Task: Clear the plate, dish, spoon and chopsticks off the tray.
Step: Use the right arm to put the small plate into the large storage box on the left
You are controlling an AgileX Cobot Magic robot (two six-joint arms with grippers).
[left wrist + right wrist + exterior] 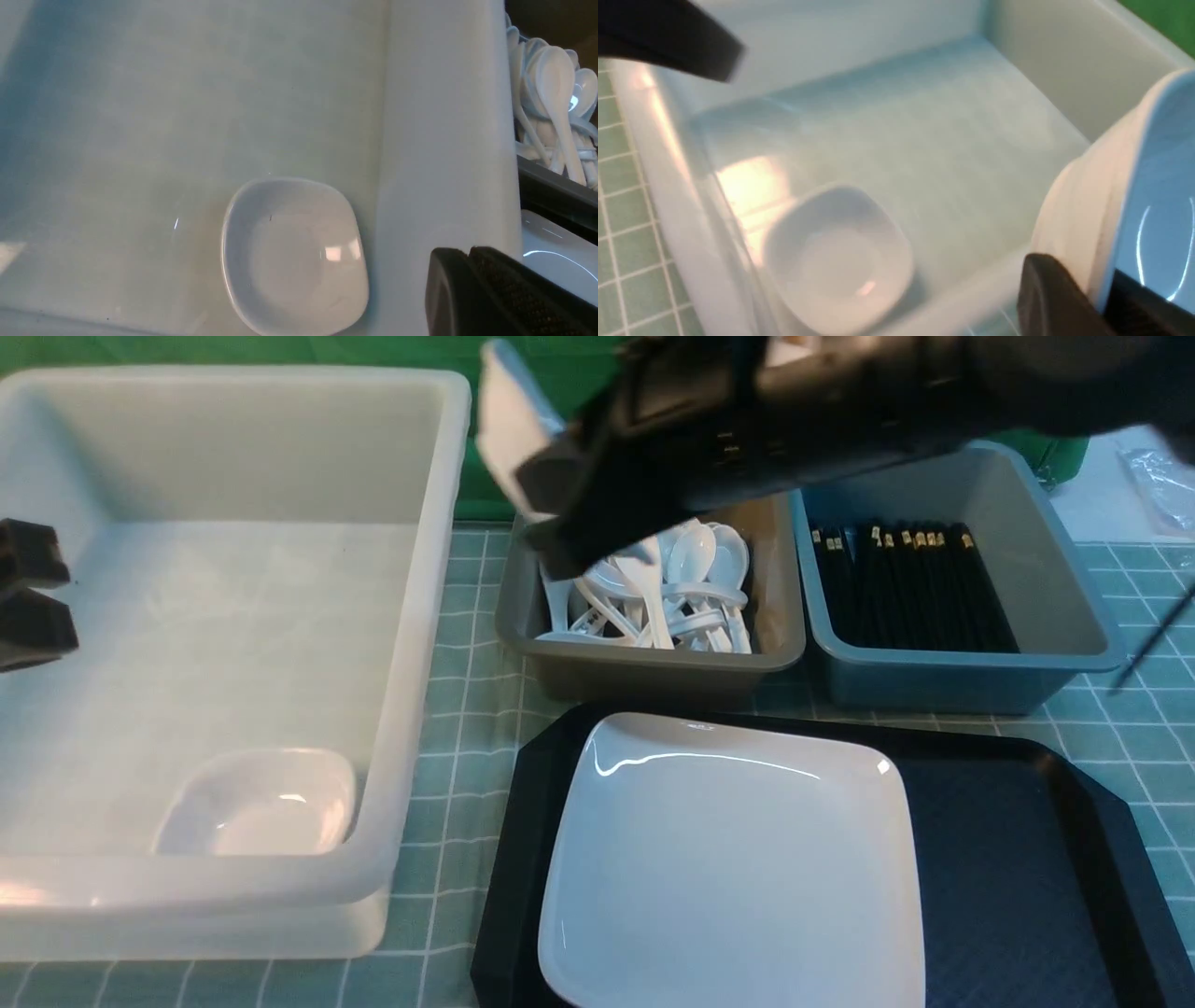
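Right end effector (pixel 551 513) clamped on a small white dish (pixel 507 420), held tilted in the air over the gap between the white tub (pixel 439 523) and the grey bin (pixel 653 674). Left end effector (pixel 28 590) closed, nothing in it, hovering over the tub's left side. Tub holds one other small dish (pixel 257 803) in its near right corner. Grey bin: heap of white spoons (pixel 691 579). Blue-grey bin (pixel 1055 551) beside it: black chopsticks (pixel 915 588) laid side by side. Plate (pixel 738 868) sits on the left half of the tray (pixel 1008 859). Everything stands on the green gridded bench (pixel 467 756).
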